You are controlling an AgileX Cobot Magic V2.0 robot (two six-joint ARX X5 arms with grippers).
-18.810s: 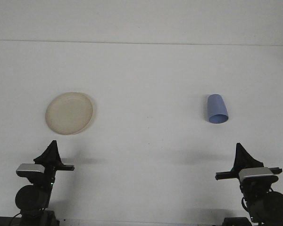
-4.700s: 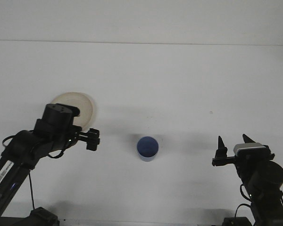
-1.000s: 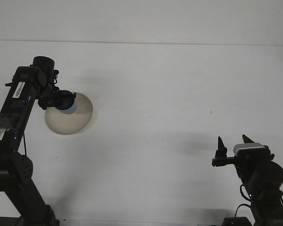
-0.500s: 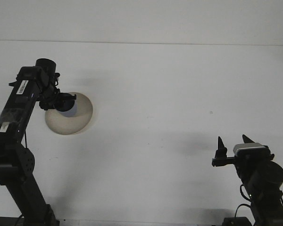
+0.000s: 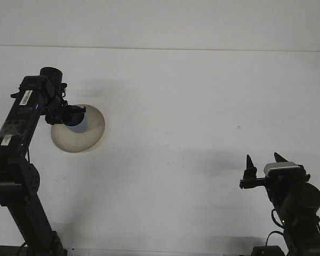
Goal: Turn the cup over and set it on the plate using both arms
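The blue cup point(image 5: 77, 122) stands upright on the cream plate point(image 5: 85, 138) at the left of the table, its mouth facing up. My left gripper point(image 5: 70, 113) reaches down over the plate and is closed around the cup's upper part. The left arm stretches from the bottom left up to the plate and hides the plate's left edge. My right gripper point(image 5: 263, 164) rests low at the right front, far from the cup, with its two fingers spread and nothing between them.
The white table runs back to a pale wall at its far edge point(image 5: 160, 48). A small dark speck point(image 5: 238, 127) marks the tabletop right of centre. Nothing else lies on the table.
Over the last second the left gripper lowered the cup slightly onto the plate and has barely shifted since. The right arm has stayed still.
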